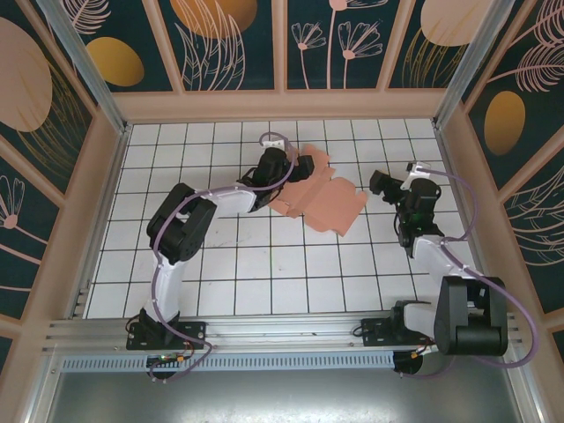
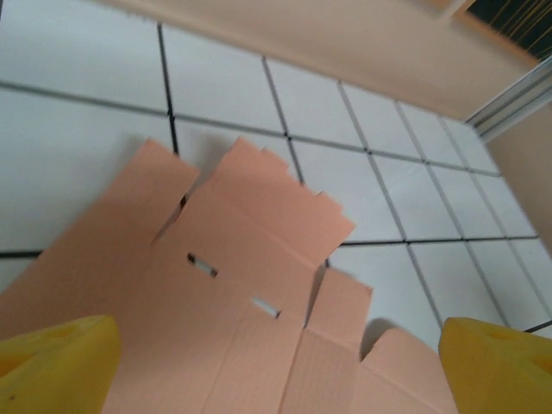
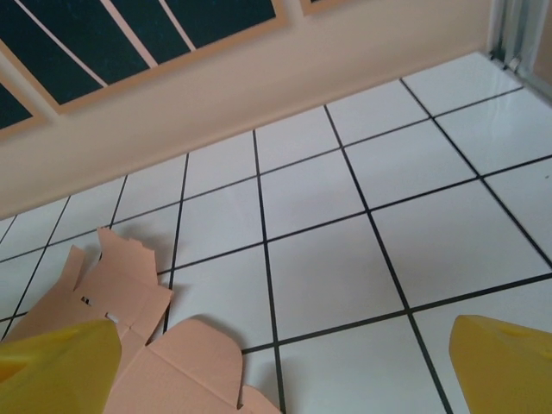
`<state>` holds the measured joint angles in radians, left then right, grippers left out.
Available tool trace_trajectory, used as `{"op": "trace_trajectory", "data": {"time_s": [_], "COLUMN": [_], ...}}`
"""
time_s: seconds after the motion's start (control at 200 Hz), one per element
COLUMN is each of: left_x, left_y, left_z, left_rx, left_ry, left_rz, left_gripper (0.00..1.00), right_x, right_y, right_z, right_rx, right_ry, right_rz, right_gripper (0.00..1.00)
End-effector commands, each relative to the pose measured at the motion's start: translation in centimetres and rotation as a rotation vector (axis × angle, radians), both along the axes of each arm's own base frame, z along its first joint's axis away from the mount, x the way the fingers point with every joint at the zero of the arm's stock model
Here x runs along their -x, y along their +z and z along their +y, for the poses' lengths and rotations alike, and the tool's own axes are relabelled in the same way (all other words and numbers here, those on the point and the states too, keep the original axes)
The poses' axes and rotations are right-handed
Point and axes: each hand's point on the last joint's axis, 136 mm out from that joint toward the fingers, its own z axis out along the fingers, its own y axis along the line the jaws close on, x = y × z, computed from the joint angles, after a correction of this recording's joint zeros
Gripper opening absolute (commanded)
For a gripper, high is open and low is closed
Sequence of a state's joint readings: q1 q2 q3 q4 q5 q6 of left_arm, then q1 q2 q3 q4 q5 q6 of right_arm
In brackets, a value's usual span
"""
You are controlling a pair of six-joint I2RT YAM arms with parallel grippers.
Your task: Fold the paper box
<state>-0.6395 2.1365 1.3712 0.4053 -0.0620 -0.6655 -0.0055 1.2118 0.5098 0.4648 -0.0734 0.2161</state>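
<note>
Placement: paper box lies as a flat, unfolded die-cut sheet on the tiled table, in the far half, between the two arms.
Heading: it sits skewed to the tile lines. Its long axis runs roughly from far-left to near-right in the top view, with the notched tabs at the far-left end.
Left arm: left gripper hangs over the far-left part of the sheet, jaws spread wide with nothing between them. From its own wrist the left gripper looks along the paper box, which spreads under and ahead of the yellow fingertips.
Right arm: right gripper stands just beside the sheet's right edge, over bare tile, jaws wide apart and empty. From its wrist the right gripper has the paper box off to the lower left.
Nearer arm: the left, by my reading, since it is already above the card. The right would have to shift leftward.
Edges: the card looks almost flat on the tiles, so there is likely little lip to catch.
Open room: bare tiles lie all round the sheet. The back wall is near its far end, and the near side is wide open.
</note>
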Motion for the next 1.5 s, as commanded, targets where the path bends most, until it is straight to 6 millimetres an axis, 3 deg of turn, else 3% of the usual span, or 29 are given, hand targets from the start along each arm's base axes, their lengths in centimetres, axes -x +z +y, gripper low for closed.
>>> {"op": "trace_trajectory", "data": {"time_s": [0.0,0.23,0.415,0.641,0.916,1.036,1.056,1.076,1.161,1.226,1.256,1.496], "left_x": [0.4,3.4,4.7,5.8,7.5,9.3,9.4,9.8,10.8,10.6,10.8,10.3], "left_y": [-2.8,-6.6,-7.2,-3.9,-0.7,-1.8,-0.9,-1.2,-2.0,-1.3,-2.7,-4.7], "left_z": [0.3,1.8,3.4,5.1,8.6,11.9,12.2,12.5,12.5,11.8,11.6,10.0], "left_rx": [-0.029,-0.081,-0.130,-0.149,-0.116,-0.056,-0.019,-0.013,0.029,0.098,0.086,0.028], "left_ry": [-0.007,-0.030,-0.024,-0.005,0.118,0.306,0.339,0.362,0.416,0.472,0.494,0.593], "left_rz": [0.106,0.204,0.213,0.151,0.106,0.207,0.220,0.253,0.382,0.464,0.525,0.739], "left_gripper": [0.90,0.81,0.82,0.90,0.99,0.99,0.99,0.99,0.99,0.99,0.98,0.99], "right_x": [-0.4,-0.9,-1.7,-3.9,-7.5,-9.0,-9.2,-9.3,-9.7,-9.6,-9.5,-8.2], "right_y": [-0.3,-0.5,-1.3,-3.3,-6.2,-7.2,-7.3,-7.3,-7.4,-7.5,-7.5,-7.1], "right_z": [1.1,2.1,3.3,5.6,10.5,12.8,13.3,13.6,14.9,15.6,15.8,15.6], "right_rx": [-0.046,-0.084,-0.116,-0.112,-0.027,0.005,0.009,0.013,0.020,0.013,0.009,0.002], "right_ry": [0.044,0.087,0.151,0.234,0.432,0.503,0.513,0.520,0.544,0.560,0.563,0.564], "right_rz": [0.034,0.049,0.100,0.200,0.314,0.370,0.374,0.376,0.374,0.371,0.370,0.367], "right_gripper": [0.98,0.97,0.97,0.97,0.96,0.96,0.96,0.96,0.97,0.97,0.97,0.97]}}
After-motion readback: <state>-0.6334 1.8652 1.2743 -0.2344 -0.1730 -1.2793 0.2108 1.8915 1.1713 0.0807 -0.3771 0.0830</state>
